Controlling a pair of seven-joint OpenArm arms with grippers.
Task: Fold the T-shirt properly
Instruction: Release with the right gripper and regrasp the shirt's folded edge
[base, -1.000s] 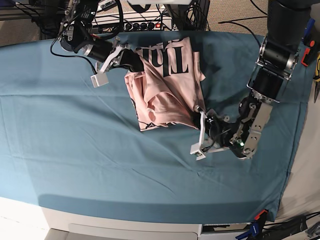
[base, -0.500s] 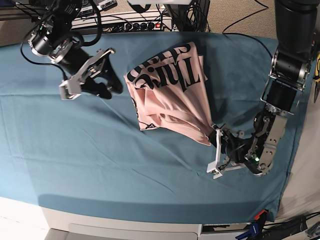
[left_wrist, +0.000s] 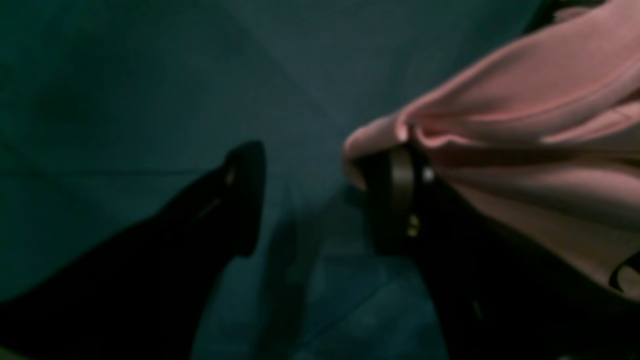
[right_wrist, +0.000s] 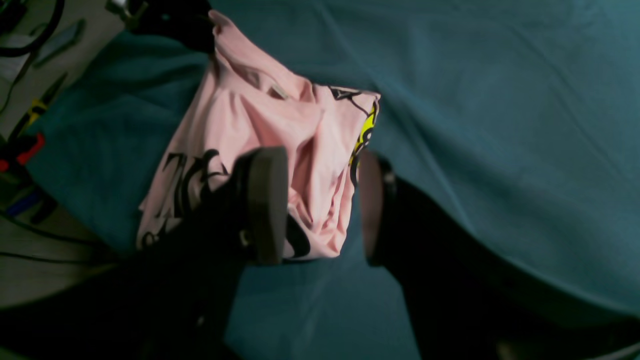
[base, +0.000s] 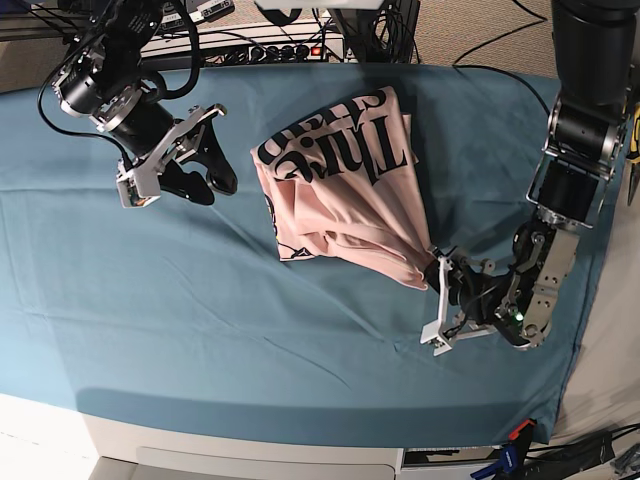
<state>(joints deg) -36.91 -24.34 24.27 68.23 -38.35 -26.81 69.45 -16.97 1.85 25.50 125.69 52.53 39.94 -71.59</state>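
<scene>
The pale pink T-shirt (base: 340, 195) lies in a folded, rumpled bundle on the teal sheet, black lettering facing up at its far end. My right gripper (base: 215, 180) hovers open to the left of it, apart from the fabric; the right wrist view looks past its open fingers (right_wrist: 265, 205) down at the T-shirt (right_wrist: 250, 125) and a yellow mark. My left gripper (base: 437, 300) is low at the shirt's near right corner, open. In the left wrist view one finger (left_wrist: 400, 200) touches the pink hem (left_wrist: 525, 125), and only teal cloth lies between the fingers.
The teal cloth sheet (base: 250, 330) covers the whole table, with creases. Cables and a power strip (base: 270, 45) sit behind the far edge. Tools lie off the table's right side (base: 632, 150). The table's white front edge (base: 200, 450) runs along the bottom.
My right gripper has let go of the shirt's far left edge, opened and swung left. My left gripper has opened and slid right and nearer. The lettered panel is still rumpled.
</scene>
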